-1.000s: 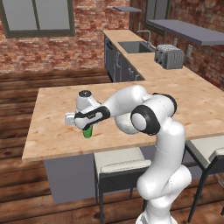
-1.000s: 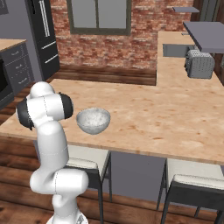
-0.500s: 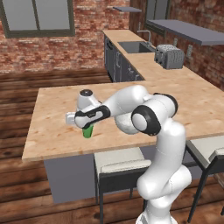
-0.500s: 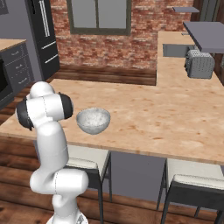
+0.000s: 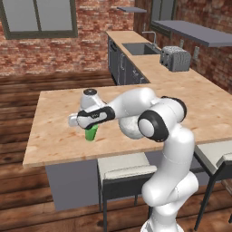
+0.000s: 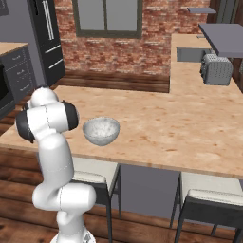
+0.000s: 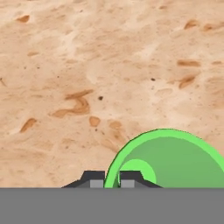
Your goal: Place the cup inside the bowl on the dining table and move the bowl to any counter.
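directly beneath the gripper (image 5: 92,127) we find one cup (image 5: 91,132), small and bright green, hanging tilted just above the dining table (image 5: 54,136); in the hand view the two dark fingertips (image 7: 97,180) sit close together astride the cup's near rim (image 7: 114,168), one outside the wall and one inside, so we read the jaws as clamped on that rim (the wall between them is thin, hence the narrow gap). we judge the step in hand to be the first: the grasp on the cup is made, and the cup is just being lifted off the table. one bowl (image 6: 100,131), pale and speckled, rests on the same table off to the arm's side of the gripper, near but not touching the cup; in the left base view it is mostly hidden behind the white forearm. the next move, as we see it, calls for finishing the straight lift, a short carry sideways until the cup hangs over the bowl's open mouth, then a lowering and release; a rim pinch may let the cup swing or slip, so a slow carry seems wise. beyond the gripper, one counter (image 5: 154,61) runs along the brick wall, bearing one toaster (image 5: 176,58) and one sink (image 5: 138,47). we count two stools (image 6: 195,201) tucked under the table's near edge.
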